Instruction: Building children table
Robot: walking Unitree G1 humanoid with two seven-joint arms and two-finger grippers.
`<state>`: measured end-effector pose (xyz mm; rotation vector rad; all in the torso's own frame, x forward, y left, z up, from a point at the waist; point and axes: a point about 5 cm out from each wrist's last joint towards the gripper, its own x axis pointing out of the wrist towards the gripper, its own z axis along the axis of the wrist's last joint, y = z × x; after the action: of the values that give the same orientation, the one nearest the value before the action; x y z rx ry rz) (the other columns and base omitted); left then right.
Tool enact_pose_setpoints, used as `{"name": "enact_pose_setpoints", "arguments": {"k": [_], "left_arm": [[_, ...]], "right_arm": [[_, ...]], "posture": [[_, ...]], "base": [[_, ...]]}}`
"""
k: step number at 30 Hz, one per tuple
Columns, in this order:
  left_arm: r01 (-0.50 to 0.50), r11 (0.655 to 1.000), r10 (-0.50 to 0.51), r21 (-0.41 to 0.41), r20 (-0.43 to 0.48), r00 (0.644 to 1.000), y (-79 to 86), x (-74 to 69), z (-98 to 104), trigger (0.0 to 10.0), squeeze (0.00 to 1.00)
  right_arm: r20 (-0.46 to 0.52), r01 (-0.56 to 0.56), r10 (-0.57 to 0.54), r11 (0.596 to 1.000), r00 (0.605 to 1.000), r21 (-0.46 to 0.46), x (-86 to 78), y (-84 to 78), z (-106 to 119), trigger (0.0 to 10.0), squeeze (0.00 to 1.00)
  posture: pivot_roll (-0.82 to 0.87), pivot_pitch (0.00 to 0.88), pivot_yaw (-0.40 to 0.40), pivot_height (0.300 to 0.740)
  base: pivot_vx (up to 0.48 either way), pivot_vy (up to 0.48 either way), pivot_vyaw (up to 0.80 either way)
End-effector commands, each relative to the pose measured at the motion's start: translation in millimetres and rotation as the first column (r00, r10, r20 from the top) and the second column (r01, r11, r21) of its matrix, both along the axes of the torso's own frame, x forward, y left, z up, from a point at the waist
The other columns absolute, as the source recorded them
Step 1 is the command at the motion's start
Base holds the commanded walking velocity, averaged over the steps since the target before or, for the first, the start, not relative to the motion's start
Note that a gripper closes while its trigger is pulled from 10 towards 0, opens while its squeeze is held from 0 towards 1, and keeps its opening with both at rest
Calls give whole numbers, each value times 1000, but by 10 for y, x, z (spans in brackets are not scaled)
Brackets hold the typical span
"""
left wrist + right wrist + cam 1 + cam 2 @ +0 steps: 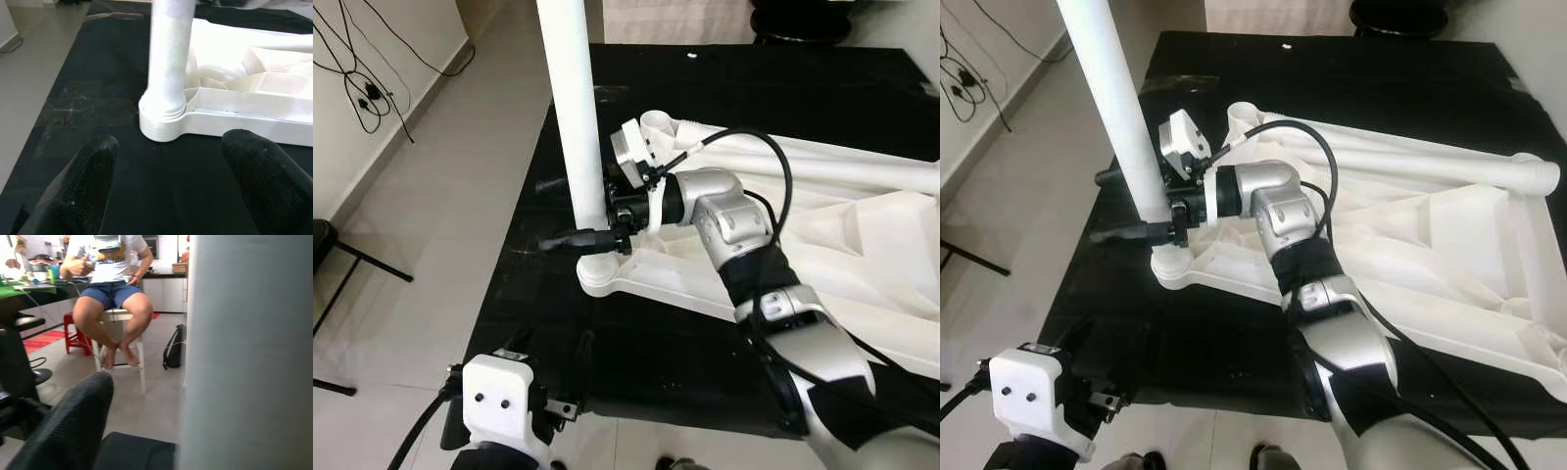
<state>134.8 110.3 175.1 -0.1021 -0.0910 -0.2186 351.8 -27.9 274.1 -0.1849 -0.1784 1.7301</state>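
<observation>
While upside down on the black mat (636,362): white table frame (1410,245), corner socket (599,274) at its near-left end.
leg: white table leg (576,117) stands upright in that socket.
right end effector (592,211): reaches across partway up the leg, well above the socket, fingers either side of the leg; one finger (573,238) on its near side. Firm clamp or not: cannot tell.
left end effector (168,196): low at the near mat edge, fingers spread apart, holding nothing, pointed at the socket.
background: person (110,289) seated on a white stool (120,345), red stool (78,335) beside.
</observation>
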Motion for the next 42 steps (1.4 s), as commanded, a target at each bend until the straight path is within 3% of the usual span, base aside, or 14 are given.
{"name": "enact_pose_setpoints", "arguments": {"k": [1, 2, 3, 12, 16, 20, 22, 24, 26, 34, 35, 37, 38, 42], "left_arm": [[3, 1000, -3, 12, -23, 1000, 3, -34, -14, 10000, 0], [3, 1000, -3, 12, -23, 1000, 3, -34, -14, 10000, 0], [3, 1000, -3, 12, -25, 1000, 2, -39, -16, 10000, 0], [4, 1000, -4, 11, -31, 1000, 0, -51, -17, 10000, 0], [5, 1000, -5, 8, -31, 1000, 2, -48, -19, 10000, 0], [2, 1000, -2, 7, -31, 1000, 5, -50, -21, 10000, 0], [-2, 1000, 2, 9, -30, 1000, 29, -52, -21, 10000, 0], [-4, 1000, 4, 11, -30, 1000, 40, -52, -18, 10000, 0], [-3, 1000, 3, 15, -28, 1000, 55, -35, -23, 10000, 0], [1, 1000, -1, 19, -19, 1000, 54, 47, -60, 10000, 0], [-1, 1000, 1, 18, -16, 1000, 52, 58, -62, 10000, 0], [-5, 1000, 5, 16, -14, 1000, 52, 65, -64, 10000, 0], [-9, 1000, 9, 15, -11, 1000, 51, 70, -62, 10000, 0], [-12, 1000, 12, 12, -9, 1000, 51, 73, -60, 10000, 0]], "right_arm": [[9, -52, 52, 999, 999, 13, -24, 164, 18, 2745, 0], [9, -52, 52, 999, 999, 13, -24, 164, 18, 2745, 0], [6, -62, 62, 998, 998, 12, -18, 154, 22, 0, 0], [-6, -62, 62, 998, 998, 12, 23, 63, -7, 0, 0], [49, 106, -107, 994, 993, 32, 93, -100, -81, 0, 0], [4, 400, -400, 915, 916, 47, 142, -230, -228, 0, 0], [-12, 920, -920, 391, 392, 38, 146, -490, -492, 0, 0], [-22, 943, -943, 332, 332, -1, -106, -505, -663, 0, 0], [-99, 912, -911, 407, 401, -53, -463, -339, -816, 0, 0], [-131, 895, -886, 445, 445, 32, -286, -4, -676, 0, 0], [-135, 899, -889, 438, 438, 32, -300, 61, -636, 1725, 0], [-138, 900, -890, 435, 435, 30, -321, 104, -609, 1725, 0], [-139, 891, -881, 452, 452, 34, -339, 142, -576, 10000, 0], [-151, 852, -840, 521, 522, 46, -396, 189, -490, 10000, 129]], "posture": [[176, 239, -16, 740], [176, 239, -16, 740], [176, 241, -15, 740], [167, 244, -9, 740], [147, 241, -17, 740], [139, 241, -32, 740], [131, 242, -33, 740], [131, 240, -28, 740], [132, 234, -19, 740], [129, 169, -11, 740], [128, 173, -16, 740], [126, 171, -21, 740], [123, 170, -24, 740], [112, 170, -26, 740]], "base": [[0, 0, 0], [0, 0, 0], [0, 0, 0], [0, 0, 0], [0, 0, 0], [0, 0, 0], [0, 0, 0], [0, 0, 0], [0, 0, 0], [0, 0, 0], [0, 0, 0], [0, 0, 0], [0, 0, 0], [0, 0, 0]]}}
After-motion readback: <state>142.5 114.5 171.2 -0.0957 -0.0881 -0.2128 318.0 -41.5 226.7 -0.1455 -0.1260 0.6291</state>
